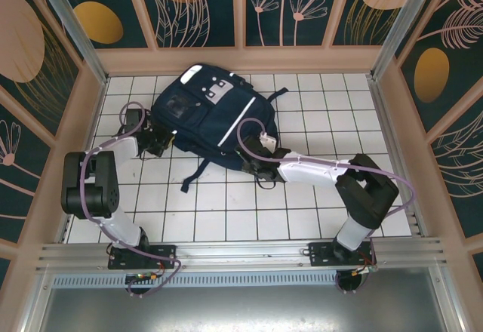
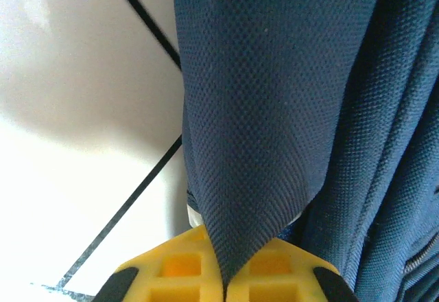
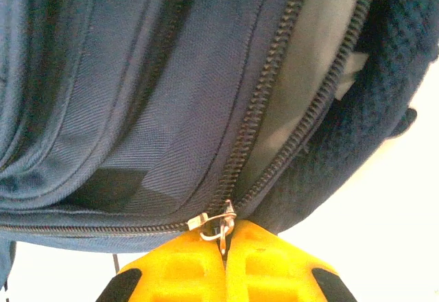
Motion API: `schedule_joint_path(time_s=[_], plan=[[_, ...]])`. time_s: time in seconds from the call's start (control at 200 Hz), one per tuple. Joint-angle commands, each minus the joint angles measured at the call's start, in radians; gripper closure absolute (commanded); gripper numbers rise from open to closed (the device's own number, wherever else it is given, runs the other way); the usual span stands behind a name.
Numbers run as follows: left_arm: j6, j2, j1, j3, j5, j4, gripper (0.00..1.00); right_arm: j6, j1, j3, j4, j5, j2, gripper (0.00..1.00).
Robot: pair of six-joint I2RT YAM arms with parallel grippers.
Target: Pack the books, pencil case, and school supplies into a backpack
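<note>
**Item:** backpack (image 1: pixel 200 113), navy fabric with thin white stripes and grey patches.

**Location:** lies flat on the white tiled table (image 1: pixel 226 219), far centre. One dark strap (image 1: pixel 195 175) trails toward the near side.

**Holds:**
- The left gripper (image 2: pixel 225 280) is at the bag's left edge, its yellow fingers pressed together on a pinched fold of navy cloth.
- The right gripper (image 3: pixel 225 257) is at the bag's near right corner, pinching the small metal zipper pull (image 3: pixel 218 221).
- Beyond the pull, the zipper (image 3: pixel 271 96) stands parted, showing grey lining (image 3: pixel 322 48).

**Handling (judged):**
- The bag is likely soft and floppy. The woven cloth bunches rather than keeping shape, so a pinch shifts fabric before it shifts the bag.
- The pull is small, hard and probably slippery.
- Best purchase is the pull for running the zipper, with a cloth fold near the opening as counter-hold.
</note>
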State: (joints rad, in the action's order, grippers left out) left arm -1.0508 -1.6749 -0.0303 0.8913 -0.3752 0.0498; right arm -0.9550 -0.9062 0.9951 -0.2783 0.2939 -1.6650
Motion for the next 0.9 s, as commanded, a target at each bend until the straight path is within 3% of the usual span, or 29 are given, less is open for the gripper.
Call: schedule_joint_path(time_s=[0.0, 0.055, 0.215, 0.35, 0.5, 0.735, 0.896], plan=[[0.028, 0.090, -0.057, 0.025, 0.148, -0.020, 0.64, 0.124, -0.008, 0.002, -0.024, 0.014, 0.007, 1.00], [0.023, 0.133, -0.053, -0.002, 0.140, 0.008, 0.53, 0.146, -0.019, 0.023, -0.004, -0.008, -0.013, 1.00], [-0.048, 0.269, 0.015, -0.153, 0.073, 0.009, 0.53, 0.188, -0.047, 0.073, 0.052, -0.073, -0.053, 1.00], [-0.193, 0.358, 0.162, -0.274, 0.038, -0.066, 0.54, 0.211, -0.054, 0.091, 0.090, -0.121, -0.076, 1.00], [-0.338, 0.425, 0.334, -0.341, 0.098, -0.154, 0.54, 0.239, -0.059, 0.090, 0.123, -0.159, -0.079, 1.00], [-0.471, 0.339, 0.507, -0.353, 0.155, -0.342, 0.47, 0.249, -0.059, 0.074, 0.123, -0.150, -0.055, 1.00], [-0.495, 0.252, 0.575, -0.313, 0.195, -0.384, 0.46, 0.239, -0.062, 0.064, 0.124, -0.152, -0.037, 1.00]])
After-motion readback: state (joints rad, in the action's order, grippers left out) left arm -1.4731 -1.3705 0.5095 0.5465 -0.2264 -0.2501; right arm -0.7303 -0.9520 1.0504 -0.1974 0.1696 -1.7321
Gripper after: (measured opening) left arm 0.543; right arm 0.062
